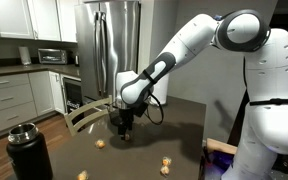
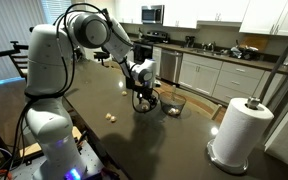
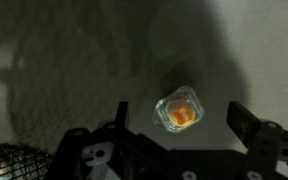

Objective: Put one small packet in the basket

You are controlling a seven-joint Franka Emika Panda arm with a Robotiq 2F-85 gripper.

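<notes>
Hovering gripper: the gripper (image 1: 124,127) hung low over the dark table (image 1: 189,115), pointing straight down, with its jaws released and spread, holding nothing.
Fingers: in the wrist view the two fingers (image 3: 247,128) stood wide apart along the lower edge, neither touching anything.
Small packet: the small packet (image 3: 179,110), clear with an orange filling, lay flat on the table, roughly centred between the fingers and apart from both.
Basket: the wire basket (image 2: 172,103) stood on the table just beside the gripper, and packets could be made out inside it.
Other packets: more loose packets (image 1: 166,162) lay scattered nearer the table's edge, well apart from the gripper.
Step in hand: by my judgement, this was the descent onto the packet, before any grasp.
Doing it well: the packet sat cornerwise to the jaws, so a slight wrist turn would likely let the pads meet flat sides. Coming straight down and closing only once the pads flanked the walls low seemed wise.
Handling: the packet looked light and thin-walled, so a gentle squeeze should do.
Risk: a finger landing on the rim could skid the packet across the smooth top.
Bystanders: the black flask (image 1: 29,150) and the paper towel roll (image 2: 239,125) stood well apart.
</notes>
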